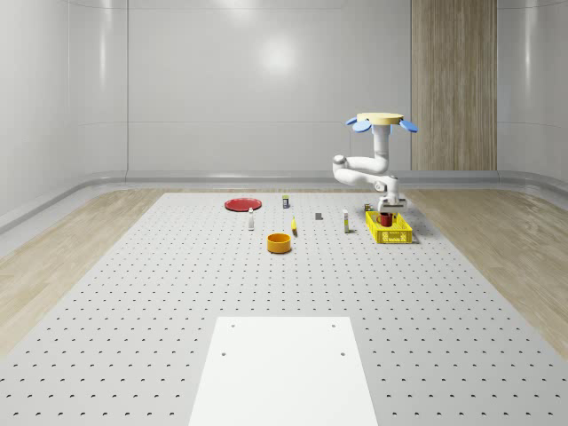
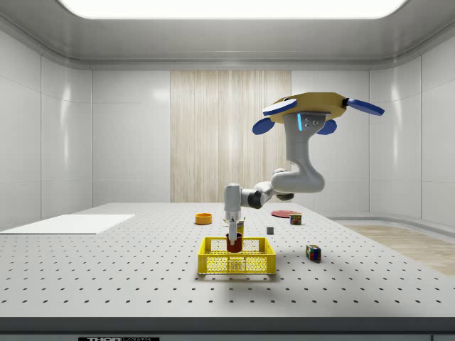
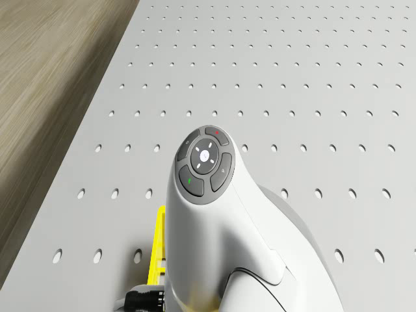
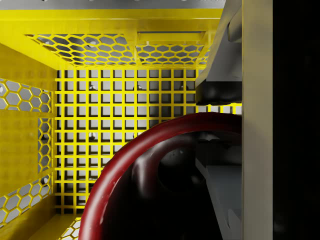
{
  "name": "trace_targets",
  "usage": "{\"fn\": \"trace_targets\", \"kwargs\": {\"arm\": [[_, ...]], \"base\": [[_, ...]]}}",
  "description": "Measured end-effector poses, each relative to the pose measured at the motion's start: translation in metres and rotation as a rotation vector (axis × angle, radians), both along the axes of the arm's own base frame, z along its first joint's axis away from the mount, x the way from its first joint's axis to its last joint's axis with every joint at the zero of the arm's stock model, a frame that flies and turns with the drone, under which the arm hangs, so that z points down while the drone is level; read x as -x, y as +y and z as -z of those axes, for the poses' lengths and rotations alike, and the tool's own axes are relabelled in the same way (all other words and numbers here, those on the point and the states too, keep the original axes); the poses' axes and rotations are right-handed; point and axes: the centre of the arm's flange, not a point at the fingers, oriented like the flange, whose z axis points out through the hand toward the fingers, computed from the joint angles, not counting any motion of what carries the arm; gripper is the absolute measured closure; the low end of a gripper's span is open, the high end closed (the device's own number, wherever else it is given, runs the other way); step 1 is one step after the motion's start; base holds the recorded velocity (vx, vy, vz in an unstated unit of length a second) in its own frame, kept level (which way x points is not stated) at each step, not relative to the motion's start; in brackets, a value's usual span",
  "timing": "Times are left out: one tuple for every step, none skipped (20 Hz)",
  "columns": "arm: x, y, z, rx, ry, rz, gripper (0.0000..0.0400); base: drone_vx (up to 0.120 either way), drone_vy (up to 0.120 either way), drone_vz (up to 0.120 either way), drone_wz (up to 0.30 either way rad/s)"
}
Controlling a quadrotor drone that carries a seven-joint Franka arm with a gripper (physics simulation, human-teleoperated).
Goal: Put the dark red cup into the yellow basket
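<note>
- Now my drone [image 2: 313, 106] hovers beside the yellow basket [image 2: 237, 256], arm reaching over it.
- My claw [image 2: 233, 231] grips the dark red cup's [image 2: 234, 244] rim, holding it upright, low inside the basket above its floor.

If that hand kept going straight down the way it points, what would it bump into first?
Most likely the grid floor of the yellow plastic basket, right beneath the hand and the dark red cup it holds; the gap left is hard to judge.
</note>
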Motion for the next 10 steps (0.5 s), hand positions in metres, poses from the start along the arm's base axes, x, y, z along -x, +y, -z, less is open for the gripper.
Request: {"fn": "trace_targets", "kwargs": {"arm": [[0.0, -0.002, -0.001, 0.0, 0.0, 0.0, 0.0302], [0.0, -0.004, -0.004, 0.0, 0.0, 0.0, 0.0302], [0.0, -0.005, -0.006, 0.0, 0.0, 0.0, 0.0301], [0.0, -0.006, -0.009, 0.0, 0.0, 0.0, 0.0301], [0.0, -0.007, -0.012, 0.0, 0.0, 0.0, 0.0301], [0.0, -0.008, -0.016, 0.001, 0.0, 0.0, 0.0301], [0.0, -0.009, -0.02, 0.001, 0.0, 0.0, 0.0301], [0.0, -0.009, -0.024, 0.001, 0.0, 0.0, 0.0301], [0.0, -0.01, -0.028, 0.001, 0.0, 0.0, 0.0301], [0.0, -0.01, -0.031, 0.001, 0.0, 0.0, 0.0301]], "base": [[0.0, 0.0, 0.0, 0.0], [0.0, 0.0, 0.0, 0.0], [0.0, 0.0, 0.0, 0.0], [0.0, 0.0, 0.0, 0.0], [0.0, 0.0, 0.0, 0.0], [0.0, 0.0, 0.0, 0.0], [0.0, 0.0, 0.0, 0.0], [0.0, 0.0, 0.0, 0.0], [0.0, 0.0, 0.0, 0.0], [0.0, 0.0, 0.0, 0.0]]}}
